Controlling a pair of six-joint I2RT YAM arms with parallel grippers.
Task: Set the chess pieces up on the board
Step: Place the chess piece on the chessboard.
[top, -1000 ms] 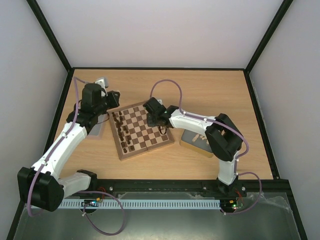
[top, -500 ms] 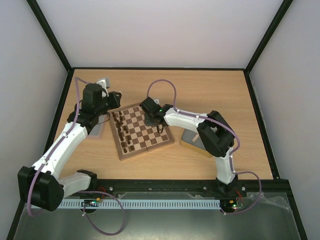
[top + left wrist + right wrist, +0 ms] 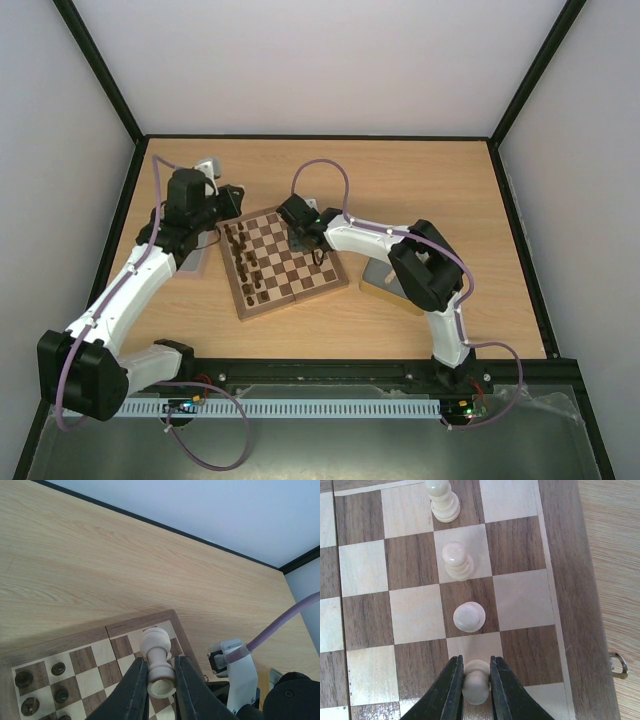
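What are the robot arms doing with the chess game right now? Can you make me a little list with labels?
Board: lies flat between the two arms
Dark pieces: standing along the board's left side
Cream pieces: three in a line near the right edge
Left gripper: shut on a cream piece, held in the air by the board's far left corner
Right gripper: fingers close on both sides of a cream pawn that continues that line; cannot tell if it is gripped
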